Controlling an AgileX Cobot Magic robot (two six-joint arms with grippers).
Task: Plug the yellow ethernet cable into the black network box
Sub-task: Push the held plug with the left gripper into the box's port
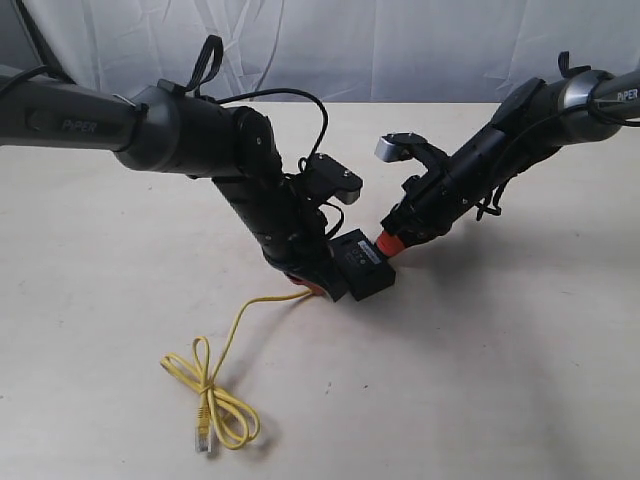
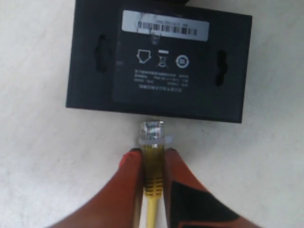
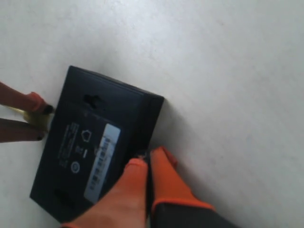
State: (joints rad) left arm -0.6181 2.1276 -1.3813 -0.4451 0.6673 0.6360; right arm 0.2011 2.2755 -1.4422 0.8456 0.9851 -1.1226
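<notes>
Nearest the exterior camera, the free end of the yellow ethernet cable [image 1: 204,415] lies on the pale table [image 1: 500,380], its clear plug [image 1: 203,440] pointing toward the front edge. Just behind it the cord forms a knotted loop, then runs away in a single thin line to the left jaws.

The left jaws are closed on the cable's other end. In the left wrist view the two orange fingers [image 2: 128,190] pinch the yellow boot just behind a second clear plug [image 2: 152,129], with the cord trailing back between them. That plug's tip is right at the long side wall of the black network box [image 1: 366,263]. I cannot tell whether it touches the wall or has entered a port.

The box lies flat on the table near its middle, printed face up, with a pale barcode label [image 2: 165,26] along the edge far from the plug.

Beyond the box, the right jaws are drawn together to a thin slit with nothing seen between them. Their orange fingers [image 3: 135,185] rest tip-first against the box's edge, on the side opposite the plug.

Farther back, the left arm [image 1: 200,135] and the right arm [image 1: 480,165] slope up to either side. White cloth [image 1: 350,45] hangs behind the table.
</notes>
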